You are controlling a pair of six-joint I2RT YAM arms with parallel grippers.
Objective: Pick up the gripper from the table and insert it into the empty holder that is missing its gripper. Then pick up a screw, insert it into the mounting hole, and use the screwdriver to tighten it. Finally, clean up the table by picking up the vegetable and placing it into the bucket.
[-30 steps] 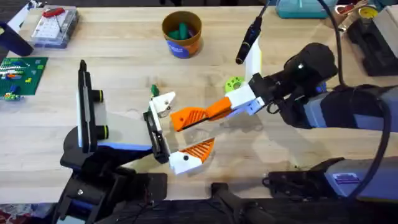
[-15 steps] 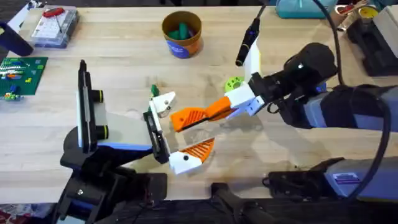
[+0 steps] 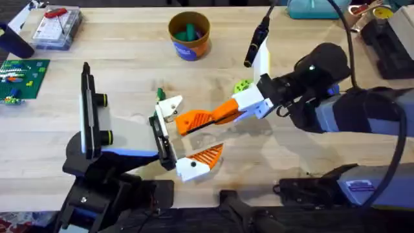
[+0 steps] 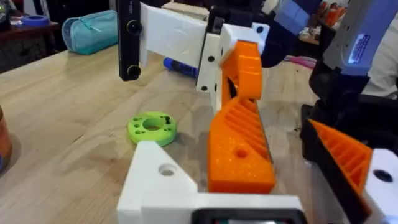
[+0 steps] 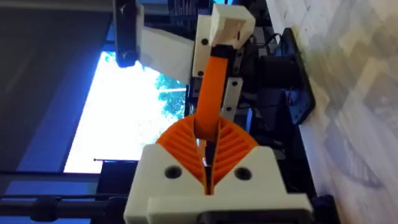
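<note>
My right gripper (image 3: pixel 234 111) is shut on the gripper (image 3: pixel 194 120), an orange ribbed wedge, holding it by its thin end (image 5: pixel 211 87). The wedge's broad end touches the holder (image 3: pixel 170 107), a white block with a green bit on the left arm's black jaw bar (image 3: pixel 162 139). In the left wrist view the wedge (image 4: pixel 239 146) stands against the holder (image 4: pixel 163 180). My left gripper (image 3: pixel 193 134) is open, and its other jaw carries an orange wedge on a white block (image 3: pixel 199 160). The bucket (image 3: pixel 189 44) stands at the back with something dark green inside. A blue rod, likely the screwdriver (image 4: pixel 180 65), lies beyond. The screw is out of view.
A green disc (image 3: pixel 242 85) lies just behind the right gripper. Next to it stands a black bar with a white plate (image 3: pixel 259 45). A clear parts box (image 3: pixel 57 27) and a green board (image 3: pixel 19 76) sit at the far left. Cables and tools crowd the far right.
The right gripper has shifted slightly to the left with the orange wedge, bringing its broad end closer against the holder. It now covers more of the green disc.
</note>
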